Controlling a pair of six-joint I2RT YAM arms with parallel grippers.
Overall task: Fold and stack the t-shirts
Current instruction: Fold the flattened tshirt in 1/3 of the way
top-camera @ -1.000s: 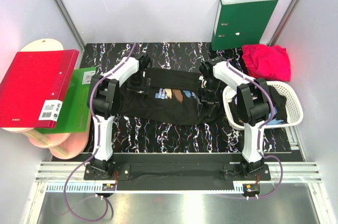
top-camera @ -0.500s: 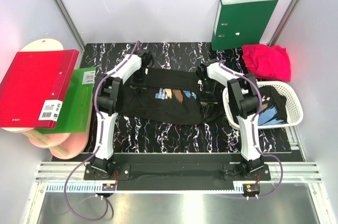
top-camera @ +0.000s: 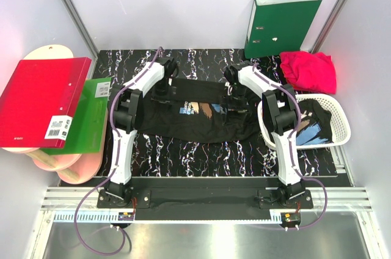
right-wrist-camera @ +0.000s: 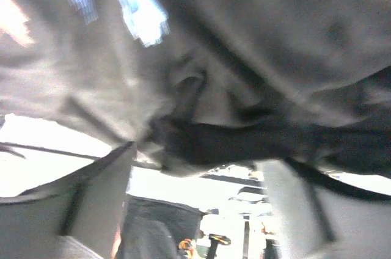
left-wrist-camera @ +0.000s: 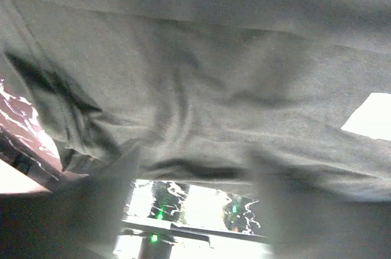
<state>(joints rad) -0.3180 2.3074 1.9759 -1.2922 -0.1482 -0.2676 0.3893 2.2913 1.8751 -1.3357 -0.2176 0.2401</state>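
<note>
- Top external view: a black t-shirt [top-camera: 195,123] lies spread out across the middle of the marbled table [top-camera: 201,155], with its brush-stroke print [top-camera: 198,110] facing up.
- Left wrist view: the left gripper [left-wrist-camera: 194,164] sits low over the shirt's left part. Its jaws stand apart with nothing between them, and wrinkled cloth lies just past the fingertips.
- Right wrist view: the right gripper [right-wrist-camera: 195,161] has its jaws wide apart too. A dark fold of the shirt sits just past the fingertips, and whether it touches them cannot be told.
- A second black t-shirt [top-camera: 313,126], showing some blue, lies bundled in the white basket [top-camera: 340,114] at the table's right edge.
- The crimson-pink t-shirt [top-camera: 308,69] lies crumpled in the far right corner, just behind the basket.
- An upright green binder [top-camera: 281,21] stands against the back wall.
- Left of the table, a red binder [top-camera: 40,100] overlaps a flat green binder [top-camera: 88,118], and both rest on wooden boards [top-camera: 67,164].
</note>
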